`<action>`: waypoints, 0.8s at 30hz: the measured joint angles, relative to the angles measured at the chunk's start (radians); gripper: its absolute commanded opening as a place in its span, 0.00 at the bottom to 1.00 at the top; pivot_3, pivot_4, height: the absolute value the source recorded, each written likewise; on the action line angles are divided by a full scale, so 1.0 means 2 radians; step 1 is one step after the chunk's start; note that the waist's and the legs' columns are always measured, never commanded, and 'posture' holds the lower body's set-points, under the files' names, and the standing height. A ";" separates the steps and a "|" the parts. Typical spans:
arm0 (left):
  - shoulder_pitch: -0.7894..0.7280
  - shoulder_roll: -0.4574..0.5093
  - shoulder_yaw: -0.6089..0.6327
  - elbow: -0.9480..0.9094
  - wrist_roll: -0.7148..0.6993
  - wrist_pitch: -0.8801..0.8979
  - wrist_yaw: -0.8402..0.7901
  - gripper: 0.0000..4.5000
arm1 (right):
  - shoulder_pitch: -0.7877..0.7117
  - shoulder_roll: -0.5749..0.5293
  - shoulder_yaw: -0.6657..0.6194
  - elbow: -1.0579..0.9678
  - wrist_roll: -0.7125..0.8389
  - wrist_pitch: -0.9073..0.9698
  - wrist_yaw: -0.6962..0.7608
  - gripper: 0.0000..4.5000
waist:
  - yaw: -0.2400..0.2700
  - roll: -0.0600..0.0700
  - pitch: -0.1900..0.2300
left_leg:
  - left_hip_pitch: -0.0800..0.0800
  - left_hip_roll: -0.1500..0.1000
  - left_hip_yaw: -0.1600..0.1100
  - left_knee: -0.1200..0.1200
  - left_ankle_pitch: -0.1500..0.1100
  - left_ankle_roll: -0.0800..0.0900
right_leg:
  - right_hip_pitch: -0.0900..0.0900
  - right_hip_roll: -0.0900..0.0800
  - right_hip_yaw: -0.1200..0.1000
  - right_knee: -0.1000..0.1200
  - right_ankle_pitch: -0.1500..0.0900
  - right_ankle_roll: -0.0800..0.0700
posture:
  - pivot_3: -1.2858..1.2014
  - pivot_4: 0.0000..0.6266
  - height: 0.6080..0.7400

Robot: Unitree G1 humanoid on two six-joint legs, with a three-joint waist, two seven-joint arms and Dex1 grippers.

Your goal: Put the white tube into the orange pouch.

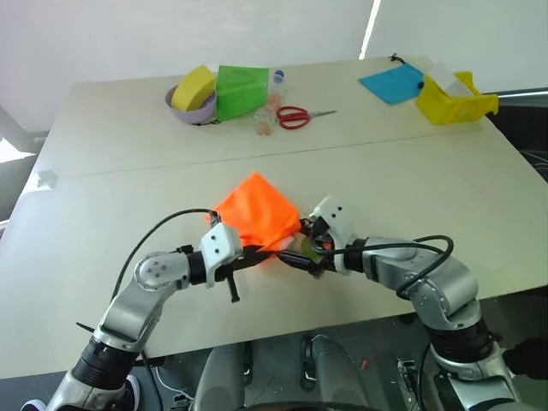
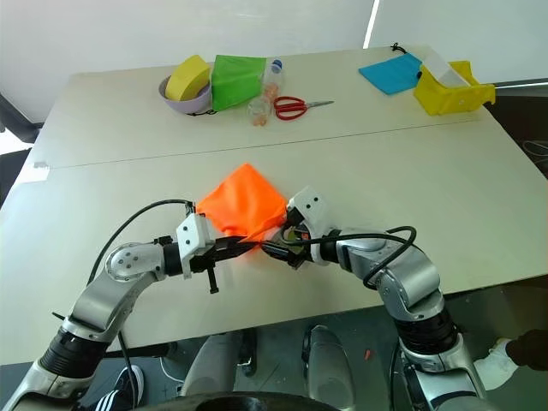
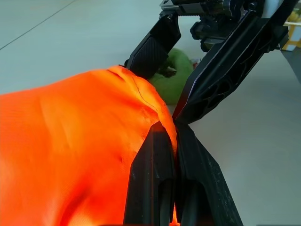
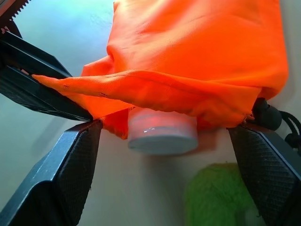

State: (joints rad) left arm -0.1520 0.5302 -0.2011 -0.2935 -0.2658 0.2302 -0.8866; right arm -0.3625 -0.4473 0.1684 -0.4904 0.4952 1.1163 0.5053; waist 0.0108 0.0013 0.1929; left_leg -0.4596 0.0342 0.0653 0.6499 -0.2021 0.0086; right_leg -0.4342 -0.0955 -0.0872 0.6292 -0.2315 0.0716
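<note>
The orange pouch (image 1: 257, 210) lies at the front middle of the table, its mouth toward me. My left gripper (image 3: 171, 127) is shut on the rim of that mouth and holds the fabric lifted. The white tube (image 4: 162, 136) sits in the opening: its white cap end pokes out under the raised rim, and the rest is hidden inside the pouch. My right gripper (image 1: 295, 253) is open just in front of the mouth, one finger on each side of the cap and clear of it. A green object (image 4: 216, 193) rests on the table beside the right fingers.
At the back left stand a purple bowl (image 1: 184, 110) with a yellow sponge, a green pouch (image 1: 238, 90), a clear small bottle (image 1: 276, 84) and red scissors (image 1: 295, 116). A blue pouch (image 1: 392, 83) and a yellow bin (image 1: 454, 98) sit at the back right.
</note>
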 measured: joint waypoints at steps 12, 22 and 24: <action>0.001 0.007 0.000 -0.001 -0.002 0.000 -0.005 0.00 | 0.029 -0.106 -0.095 -0.009 0.071 -0.049 0.116 0.99 | 0.000 0.000 0.000 | 0.000 0.000 0.000 0.000 0.000 0.000 | 0.000 0.000 0.000 0.000 0.000 0.000 | 0.52 0.24 1.00; -0.002 0.021 0.001 -0.001 -0.004 -0.003 -0.031 0.00 | 0.011 -0.095 -0.072 0.121 -0.032 -0.126 0.055 0.99 | 0.001 0.000 0.000 | 0.000 0.000 0.002 0.000 0.000 0.000 | 0.000 0.000 0.000 0.000 0.000 0.000 | 0.52 0.24 1.00; -0.002 0.022 0.001 -0.001 -0.005 -0.003 -0.033 0.00 | 0.011 -0.102 -0.058 0.122 -0.045 -0.133 0.060 0.99 | 0.001 0.000 0.000 | 0.000 0.000 0.003 0.000 0.000 0.000 | 0.000 0.000 0.000 0.000 0.000 0.000 | 0.52 0.24 1.00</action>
State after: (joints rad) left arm -0.1554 0.5733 -0.1984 -0.2958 -0.2751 0.2241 -0.9532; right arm -0.3402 -0.6517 0.0522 -0.2470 0.4045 0.8498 0.6253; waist 0.0125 0.0008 0.1931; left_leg -0.4597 0.0338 0.0716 0.6500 -0.2019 0.0091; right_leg -0.4347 -0.0964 -0.0867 0.6287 -0.2311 0.0720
